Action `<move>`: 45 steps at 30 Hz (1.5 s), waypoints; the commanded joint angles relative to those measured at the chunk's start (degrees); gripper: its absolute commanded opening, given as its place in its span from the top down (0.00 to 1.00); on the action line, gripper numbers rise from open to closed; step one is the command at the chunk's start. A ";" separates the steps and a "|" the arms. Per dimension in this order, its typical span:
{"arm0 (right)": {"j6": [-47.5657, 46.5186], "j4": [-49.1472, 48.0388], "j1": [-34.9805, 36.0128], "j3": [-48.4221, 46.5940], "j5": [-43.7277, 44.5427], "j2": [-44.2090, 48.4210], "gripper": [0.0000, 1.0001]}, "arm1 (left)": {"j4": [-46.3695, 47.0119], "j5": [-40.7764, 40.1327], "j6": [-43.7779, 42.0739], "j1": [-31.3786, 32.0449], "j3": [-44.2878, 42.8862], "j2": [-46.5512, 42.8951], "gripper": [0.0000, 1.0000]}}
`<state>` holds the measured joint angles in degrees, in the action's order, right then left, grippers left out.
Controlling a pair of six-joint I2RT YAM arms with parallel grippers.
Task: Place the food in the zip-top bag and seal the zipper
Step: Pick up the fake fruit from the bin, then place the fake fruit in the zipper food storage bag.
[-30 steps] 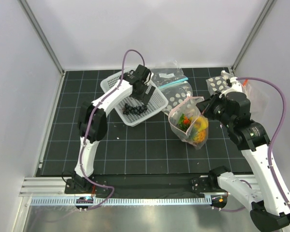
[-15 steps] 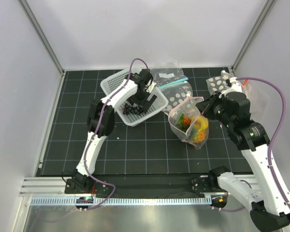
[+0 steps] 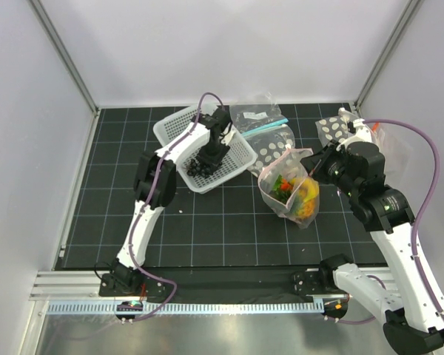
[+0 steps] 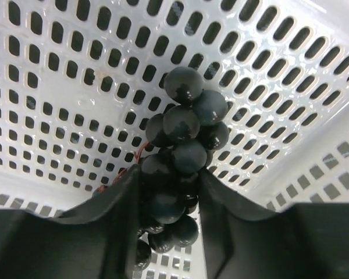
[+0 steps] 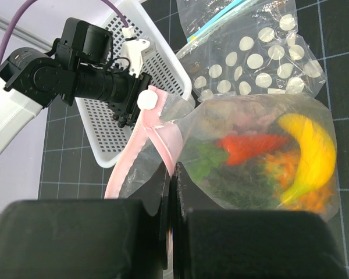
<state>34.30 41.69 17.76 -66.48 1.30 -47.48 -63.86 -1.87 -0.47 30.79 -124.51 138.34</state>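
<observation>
Bag, clear with a pink zipper, stands open right of centre on the black mat in the top view. A white basket sits upper centre, just left of it. The right gripper, at the bag's right edge, has its jaws together, pinching the pink mouth. The left gripper reaches into the basket, jaws pressed against both sides of the grapes. Inside the bag lie a banana, a red pepper and an orange pineapple.
</observation>
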 commanded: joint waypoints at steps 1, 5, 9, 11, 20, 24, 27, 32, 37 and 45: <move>0.06 -2.14 -0.18 0.30 -0.07 0.90 0.99 | 3.37 -0.33 0.20 -0.38 2.59 -6.13 0.60; 0.15 -1.88 -0.18 0.12 0.28 1.08 0.99 | 10.49 1.69 1.95 -0.38 7.17 -13.69 0.78; 0.24 -1.61 -0.18 0.12 0.46 1.25 0.99 | 15.59 3.36 4.33 -0.38 11.12 -20.64 0.88; 0.33 -1.70 -0.09 0.21 0.46 1.25 0.99 | 17.70 3.89 6.17 -0.38 13.14 -24.50 0.91; 0.06 -1.17 -0.18 -0.05 0.81 0.90 0.99 | 25.26 10.04 11.19 1.82 20.27 -38.66 1.00; -0.03 -1.35 -0.18 0.38 1.07 0.99 0.99 | 28.16 11.97 14.17 4.98 22.90 -45.08 1.00; 0.15 -2.40 -0.27 1.61 0.72 0.90 0.99 | 31.41 13.64 15.76 8.49 24.74 -50.18 1.00; 0.76 -3.72 -0.18 2.67 -0.59 1.25 0.99 | 35.55 12.77 18.48 15.00 26.68 -56.24 1.00; 1.03 -3.63 -0.18 2.58 -3.05 1.34 0.99 | 39.49 13.64 21.38 18.95 26.69 -58.19 1.00; 2.26 -3.29 -0.18 1.62 -5.96 2.13 0.99 | 46.53 14.09 24.64 25.28 27.39 -53.71 1.00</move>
<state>35.59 40.62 17.76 -63.83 -2.70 -46.65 -24.10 11.75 22.04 53.95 -97.91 82.65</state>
